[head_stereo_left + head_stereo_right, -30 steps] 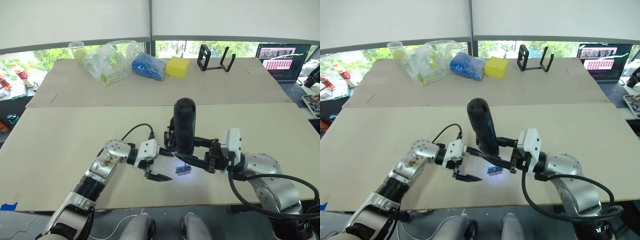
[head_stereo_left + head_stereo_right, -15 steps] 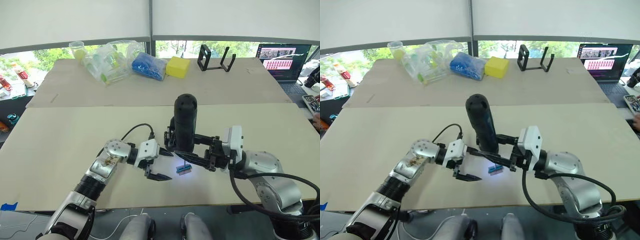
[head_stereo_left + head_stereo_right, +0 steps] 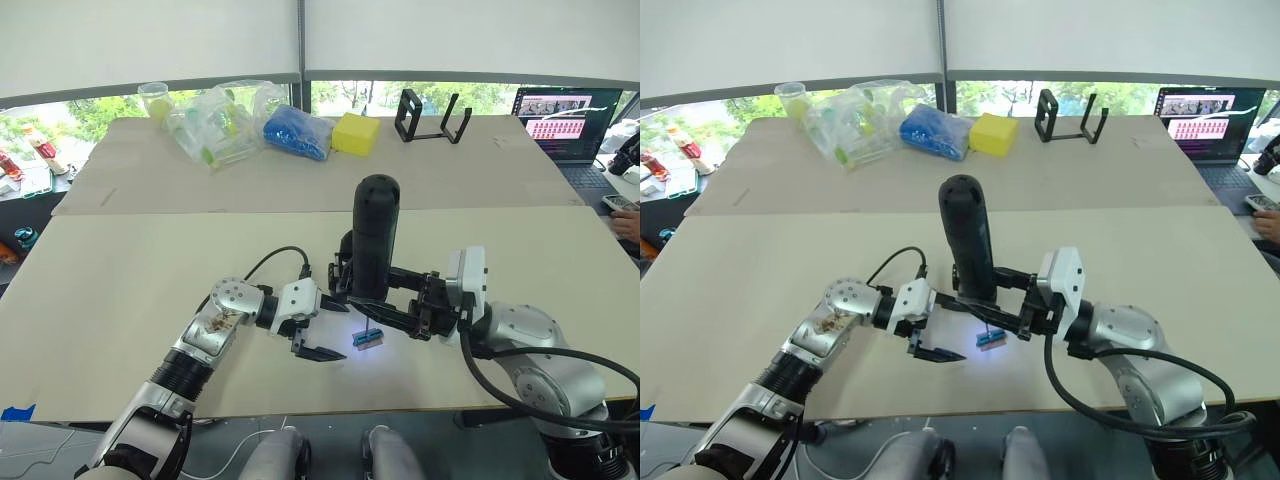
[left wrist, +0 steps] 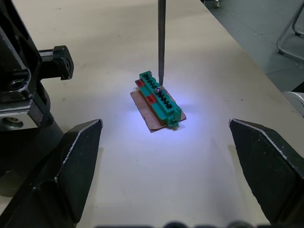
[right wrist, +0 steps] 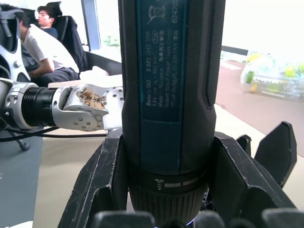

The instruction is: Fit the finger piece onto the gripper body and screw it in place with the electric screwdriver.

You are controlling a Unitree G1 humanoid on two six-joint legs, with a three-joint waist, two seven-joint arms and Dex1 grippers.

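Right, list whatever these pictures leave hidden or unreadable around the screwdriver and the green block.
- Black cylindrical electric screwdriver: its metal bit is cut off by the left wrist view's edge.
- Small green-and-brown terminal block: whether the bit sits in a screw head is too small to tell; its far side is hidden.
- Black gripper body: partly hidden behind the screwdriver in the left eye view.
- Right gripper: fingertips hidden behind the screwdriver.

Since a second ago I see the electric screwdriver (image 3: 374, 240) swing more upright in my right gripper (image 3: 392, 303): its rounded top now stands straighter above the green-and-brown block (image 3: 367, 338) rather than leaning left of it. The right gripper sits slightly higher above the block. At the far right, well away from the block, a person's hand (image 3: 627, 222) now shows.
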